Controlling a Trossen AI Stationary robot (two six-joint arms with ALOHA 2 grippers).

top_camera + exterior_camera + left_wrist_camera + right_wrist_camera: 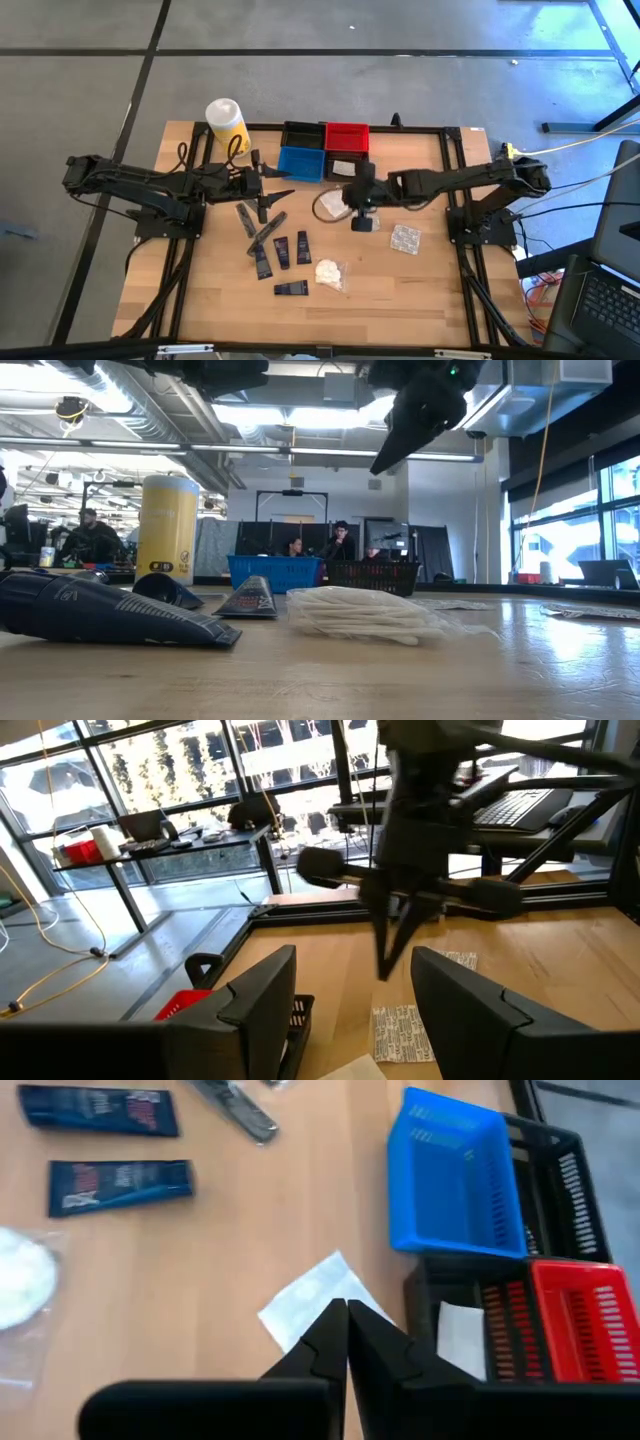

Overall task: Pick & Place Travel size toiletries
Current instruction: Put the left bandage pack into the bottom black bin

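Several flat dark tubes [280, 250] lie on the wooden table near its middle, beside a white wad in clear wrap [330, 272]. One clear packet [405, 238] lies toward the right. Another clear packet [310, 1302] lies flat just below my right gripper [345, 1315]. That gripper is shut, empty and raised above the table [380, 465], pointing slantwise down beside the bins. My left gripper [350, 1020] hovers level left of the blue bin [302, 163]. It is open with nothing between its fingers.
Four small bins stand at the table's far middle: black [300, 135], red [347, 137], blue, and another black one [460, 1335] holding a white packet. A tall yellow container [227, 125] stands at the far left. People sit in the room beyond the table.
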